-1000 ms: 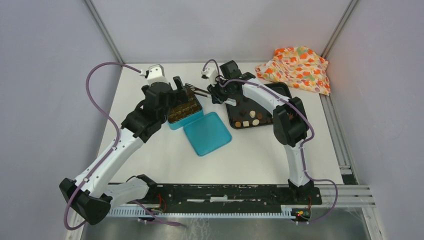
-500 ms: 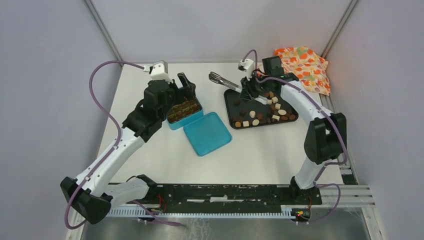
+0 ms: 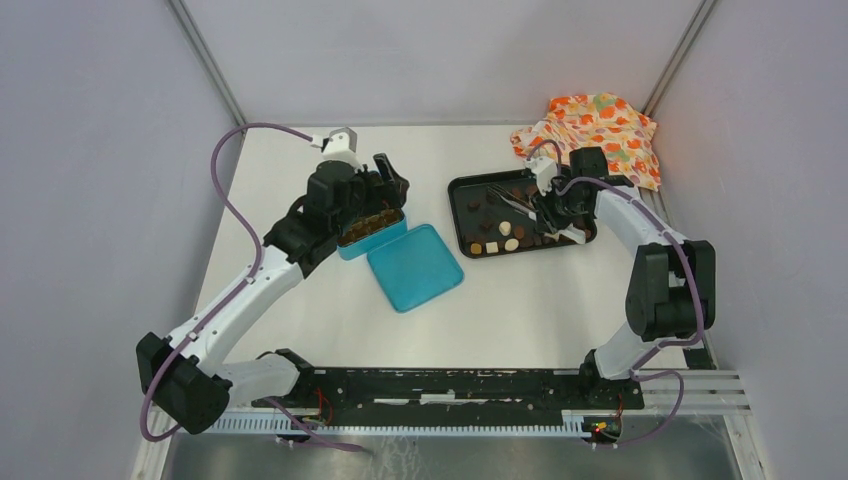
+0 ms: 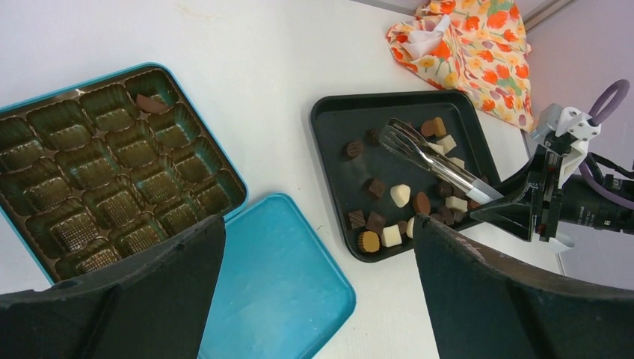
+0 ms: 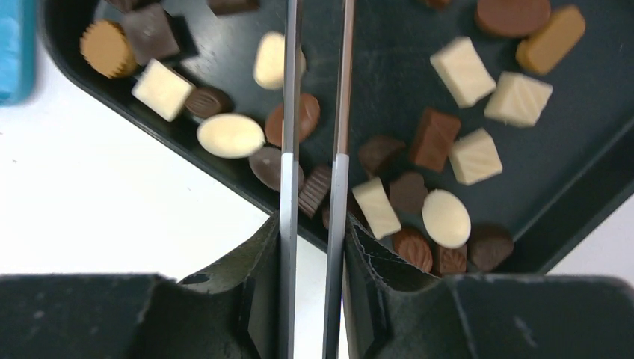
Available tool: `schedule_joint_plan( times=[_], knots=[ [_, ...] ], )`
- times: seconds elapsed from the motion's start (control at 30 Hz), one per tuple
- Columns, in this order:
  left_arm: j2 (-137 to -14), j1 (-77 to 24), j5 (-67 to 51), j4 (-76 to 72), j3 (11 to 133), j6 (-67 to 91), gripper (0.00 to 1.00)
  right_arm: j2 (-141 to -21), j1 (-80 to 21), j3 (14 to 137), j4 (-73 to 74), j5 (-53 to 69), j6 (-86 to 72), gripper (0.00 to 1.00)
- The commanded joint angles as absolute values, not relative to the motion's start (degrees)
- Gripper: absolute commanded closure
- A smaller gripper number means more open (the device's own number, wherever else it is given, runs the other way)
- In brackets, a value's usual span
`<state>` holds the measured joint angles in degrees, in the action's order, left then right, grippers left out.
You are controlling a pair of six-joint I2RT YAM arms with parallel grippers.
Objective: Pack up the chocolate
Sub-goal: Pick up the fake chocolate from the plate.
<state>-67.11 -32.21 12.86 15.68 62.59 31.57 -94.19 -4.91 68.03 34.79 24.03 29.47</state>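
- The chocolate lies loose in a black tray on the counter.
- The right jaws are closed on a pair of metal tongs. The tips of the tongs hang over the back left part of the tray, just above the pieces, and I see nothing between the tips.
- The left jaws are wide open and hold nothing. They hang over a blue box that sits to the left of the tray.
- A blue lid lies flat between the box and the tray, a bit nearer to the arms' bases.
- An orange flowery cloth lies in a heap just behind the tray.
- I think each piece is tiny and light, hard on the outside but easy to dent or chip.
- The pieces look smooth, so a round one may slip or pop out of the tongs.
- The best place to pinch looks like the two flat sides of a square piece, low down, with a soft squeeze.
- Pieces at the tray's near edge touch each other, so one may drag its neighbor along.
- Count: one tray, one box, one lid, one pair of tongs, one cloth.
- More than twenty pieces are in the tray: dark, brown and white. Some are hidden, so I cannot give the exact count.
- One brown piece sits in a cup of the box. The other cups I can see are empty.
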Motion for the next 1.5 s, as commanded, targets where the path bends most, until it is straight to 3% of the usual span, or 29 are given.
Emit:
schedule_joint_plan(
  times=[0.0,1.13,1.3,1.47],
  knots=[
    [-65.55,-31.98,11.59,13.01,61.41,34.25,0.0,-92.0,-4.47,66.82,33.4,18.26,29.55,0.65],
    [-64.15,-31.91,12.74,12.74,59.77,35.33,0.0,-100.35,-4.95,74.49,34.54,21.24,27.25,0.56],
    [-64.12,-31.91,12.66,12.8,59.85,35.25,0.0,-101.07,-5.25,75.31,34.62,20.66,27.16,0.61],
    [-64.07,-31.92,12.72,12.88,59.85,35.33,0.0,-101.15,-5.39,75.5,35.0,20.51,27.42,0.76]
  ],
)
